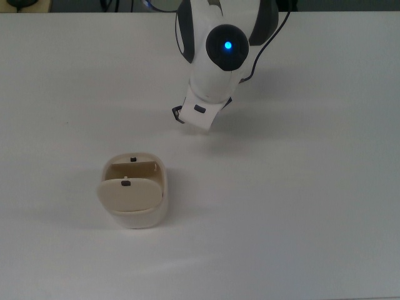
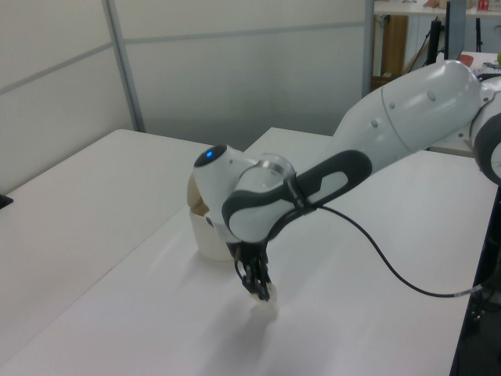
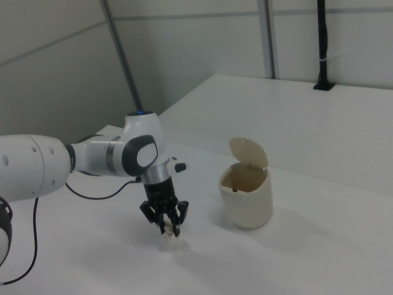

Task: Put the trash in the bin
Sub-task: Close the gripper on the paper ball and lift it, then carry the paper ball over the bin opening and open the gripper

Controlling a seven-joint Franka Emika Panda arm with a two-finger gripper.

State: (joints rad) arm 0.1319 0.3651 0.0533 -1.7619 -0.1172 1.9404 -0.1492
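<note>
Gripper is down at the trash on the surface, jaws straddling the wad; grip unconfirmed. Bin to the right view's right, lid up, ready for the drop.

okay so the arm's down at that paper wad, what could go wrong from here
1. The trash is small and lumpy, and only its lower edge shows beneath the gripper, so the hold may be shallow and it could slip out on the lift.
2. The bin has its flap lid standing up over a narrow opening; a carry that comes in low might knock the lid or tip the light container.
</note>
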